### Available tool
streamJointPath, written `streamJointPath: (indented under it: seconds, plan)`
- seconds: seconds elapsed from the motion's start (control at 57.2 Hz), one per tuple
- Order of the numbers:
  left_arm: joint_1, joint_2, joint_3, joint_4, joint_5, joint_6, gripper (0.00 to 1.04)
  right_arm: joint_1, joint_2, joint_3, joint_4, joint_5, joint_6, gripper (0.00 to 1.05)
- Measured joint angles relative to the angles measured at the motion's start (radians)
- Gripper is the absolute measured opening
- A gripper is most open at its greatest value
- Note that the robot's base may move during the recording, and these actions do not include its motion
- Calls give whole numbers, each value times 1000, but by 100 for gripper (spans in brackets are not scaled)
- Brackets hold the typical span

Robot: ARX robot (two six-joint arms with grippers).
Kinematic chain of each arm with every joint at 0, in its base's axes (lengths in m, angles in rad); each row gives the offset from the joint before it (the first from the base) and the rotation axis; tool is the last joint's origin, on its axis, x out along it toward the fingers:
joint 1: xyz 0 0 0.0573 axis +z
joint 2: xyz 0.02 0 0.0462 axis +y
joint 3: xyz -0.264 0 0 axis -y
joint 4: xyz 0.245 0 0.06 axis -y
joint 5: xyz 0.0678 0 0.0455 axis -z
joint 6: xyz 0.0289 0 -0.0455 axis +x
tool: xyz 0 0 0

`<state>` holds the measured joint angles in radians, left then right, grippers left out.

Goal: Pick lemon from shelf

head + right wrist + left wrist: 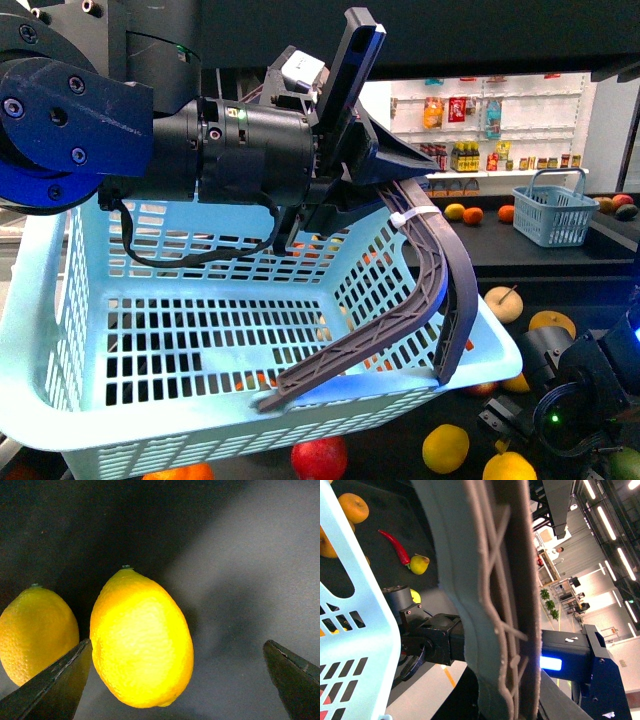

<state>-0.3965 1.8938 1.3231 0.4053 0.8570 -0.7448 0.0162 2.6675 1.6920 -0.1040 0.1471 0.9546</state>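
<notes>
Dark shelf bears two lemons; right end effector gapes, left grips one basket.

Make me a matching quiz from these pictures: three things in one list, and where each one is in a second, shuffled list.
1 lemon
2 large basket
3 chili pepper

A red, lying on the black shelf
B hanging by its handle from the left gripper
C between the open fingers of the right gripper

Pairs: 1-C, 2-B, 3-A

Shelf largely behind basket
</notes>
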Motion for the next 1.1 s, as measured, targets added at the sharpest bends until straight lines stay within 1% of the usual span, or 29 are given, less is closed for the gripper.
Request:
streamJointPath:
  seconds: [0.35,0.664,0.909,0.962,1.102]
  plan:
    - [0,0,0,0,0,0,10,24,53,58,-14,0,0,102]
    - [0,0,0,0,0,0,10,26,123,154,-35,23,-13,102]
    - [0,0,0,0,0,0,10,30,135,180,-40,25,-31,102]
    - [0,0,0,0,0,0,10,31,135,183,-42,26,-32,99]
    - [0,0,0,0,0,0,10,32,135,183,-34,29,-40,81]
